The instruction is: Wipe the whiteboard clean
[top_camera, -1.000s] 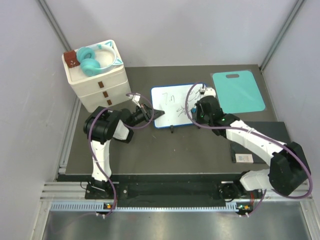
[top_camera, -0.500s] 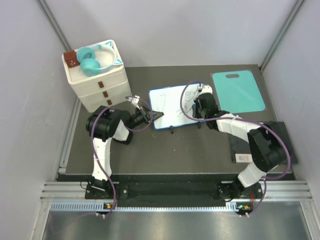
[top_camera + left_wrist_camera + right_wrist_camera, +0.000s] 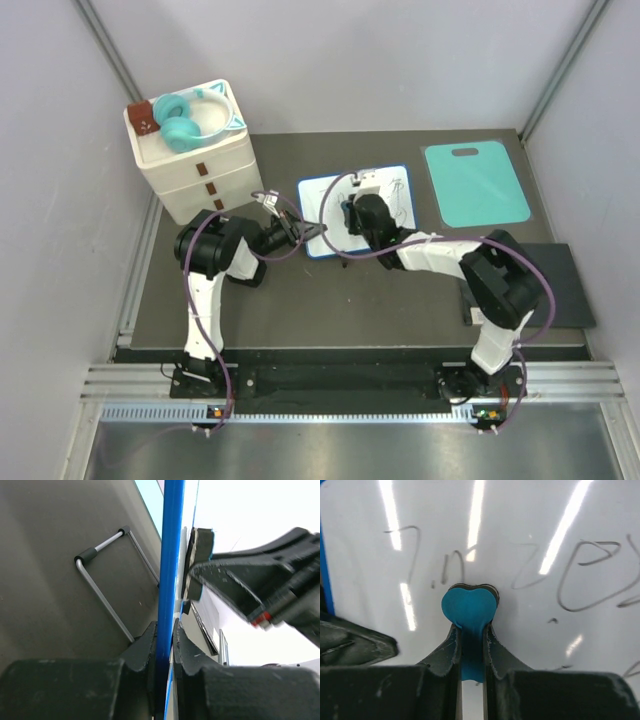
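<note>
On the dark table (image 3: pixel 300 300) the whiteboard (image 3: pixel 398 205) sits centre, left gripper (image 3: pixel 165 630) pinching its left edge, right gripper (image 3: pixel 470 625) clamping a blue eraser (image 3: pixel 470 602) on scribbles (image 3: pixel 590 575); pushing hard could wrench it loose.

Teal headphones (image 3: pixel 180 133) lie atop the white drawer unit (image 3: pixel 205 175); a teal mat (image 3: pixel 476 190) lies back right.

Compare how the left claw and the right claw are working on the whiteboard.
The left claw is shut on the blue rim of the whiteboard; the right claw is shut on a teal heart-shaped eraser. The left claw grips the board itself, while the right claw only holds the eraser against its scribbled face. Both are closed.
</note>
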